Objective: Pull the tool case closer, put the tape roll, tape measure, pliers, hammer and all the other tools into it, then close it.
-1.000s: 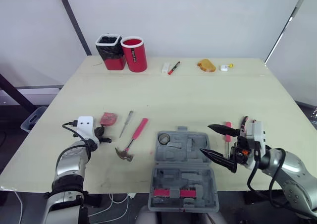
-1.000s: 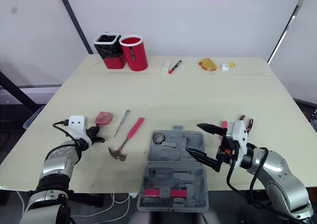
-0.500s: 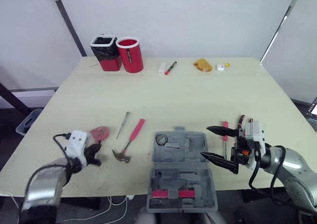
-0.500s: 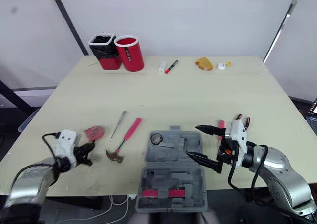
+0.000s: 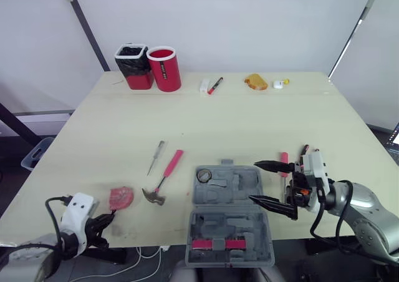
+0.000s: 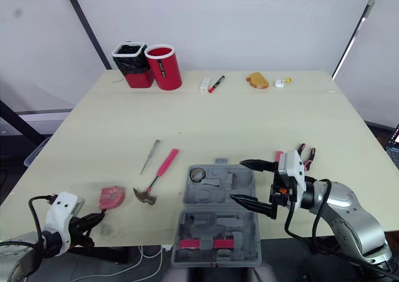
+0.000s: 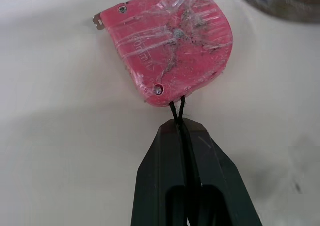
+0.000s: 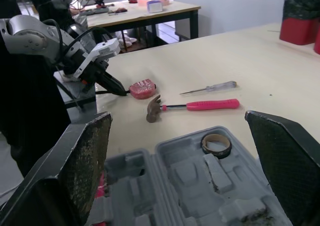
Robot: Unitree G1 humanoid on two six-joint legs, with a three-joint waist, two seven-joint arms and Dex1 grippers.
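Observation:
The grey tool case point(image 5: 229, 214) lies open near the table's front edge, with a tape roll point(image 5: 206, 175) in its far left pocket. My right gripper point(image 5: 253, 181) is wide open above the case's right side, holding nothing. At the front left edge my left gripper point(image 5: 107, 218) is shut on the black cord of the red tape measure point(image 5: 121, 196), as the left wrist view confirms with the tape measure point(image 7: 172, 43) just beyond the closed fingertips point(image 7: 180, 131). A pink-handled hammer point(image 5: 163, 181) and a screwdriver point(image 5: 156, 156) lie left of the case. Pliers point(image 5: 305, 152) and a pink-handled tool point(image 5: 285, 163) lie to its right.
At the back of the table stand a red cup point(image 5: 165, 68) and a black-lined bin point(image 5: 133, 65). A marker point(image 5: 215, 85), a white block point(image 5: 204, 86), an orange object point(image 5: 258, 82) and a small white piece point(image 5: 281, 83) lie along the far edge.
My left gripper has drawn back toward the front left table edge, dragging the tape measure with it by the cord. The right gripper has edged slightly left over the case. The camera has shifted.

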